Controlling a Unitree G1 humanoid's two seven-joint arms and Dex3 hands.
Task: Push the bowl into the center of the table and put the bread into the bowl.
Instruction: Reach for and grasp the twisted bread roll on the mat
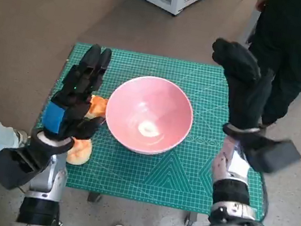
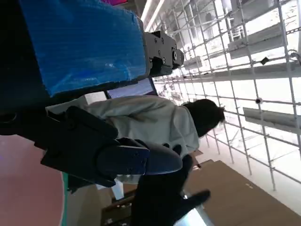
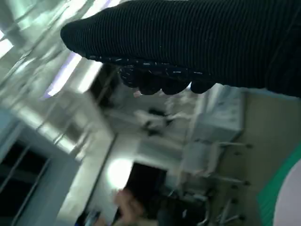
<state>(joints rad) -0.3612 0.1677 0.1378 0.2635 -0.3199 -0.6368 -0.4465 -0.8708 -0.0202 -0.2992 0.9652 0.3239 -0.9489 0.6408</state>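
While both hands hang empty, left hand [image 1: 75, 101] and right hand [image 1: 245, 85] fingers spread, I count one glossy pink bowl [image 1: 149, 114] (mid-table) and two golden bread [image 1: 83, 149] pieces near the table's [image 1: 187, 170] left edge.

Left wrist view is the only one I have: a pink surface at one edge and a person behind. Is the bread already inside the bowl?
Observer: No. In the head view the bowl holds no bread, only a pale glare spot.
Operator: Then where does the bread lie?
Observer: The bread lies on the green mat beside the bowl, on the robot's left, partly hidden under the left hand.
Operator: Does the left hand hold it?
Observer: It seems not. Its fingers lie stretched out above the bread, not closed on it.
Operator: And the right hand?
Observer: The right hand is raised over the mat's right side, with nothing in it.
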